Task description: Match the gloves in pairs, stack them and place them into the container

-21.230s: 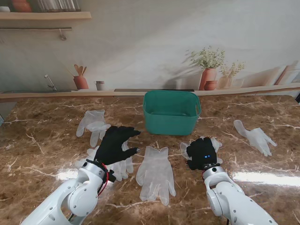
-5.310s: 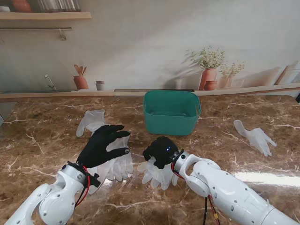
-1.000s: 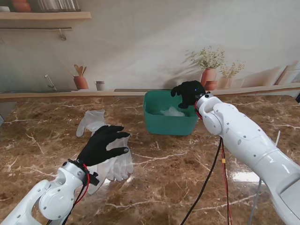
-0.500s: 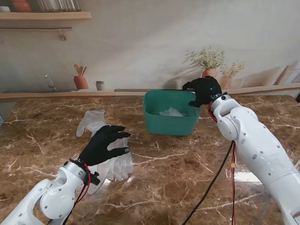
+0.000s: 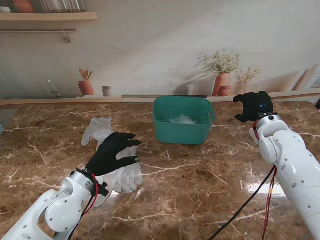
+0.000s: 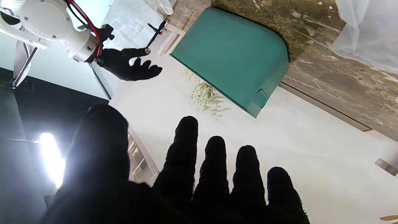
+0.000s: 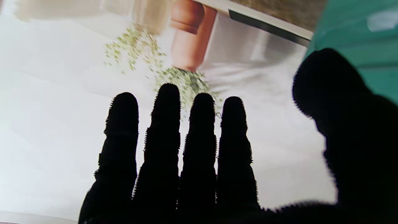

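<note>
So the gloves here are thin translucent disposable ones, and I'd bet they weigh basically nothing, flop all over, and cling to each other and to the shiny marble table (image 5: 200, 200), so a dainty fingertip pinch on a single layer probably just slides off or peels one glove away from its partner. There's a pale crumpled bunch (image 5: 182, 120) sitting inside the teal container (image 5: 183, 131), which is at the far middle of the table. The pair of gloves (image 5: 124, 176) lies on the near left, stacked with fingers pointing toward me, and one more loose glove (image 5: 97, 131) sits just beyond it, farther left. The left hand (image 5: 112, 153) is above that stack with all fingers spread flat, palm down, holding nothing; it's not actually pressing on the gloves, just floating over them. The right hand (image 5: 255, 106) is up in the air to the right of the container, fingers straight and slightly apart, empty too. If I were grabbing that stack, I'd go for the cuff or palm area where both layers overlap and scrunch them together with several fingers against the thumb, since the floppy finger ends would just dangle and snag on the container rim.
</note>
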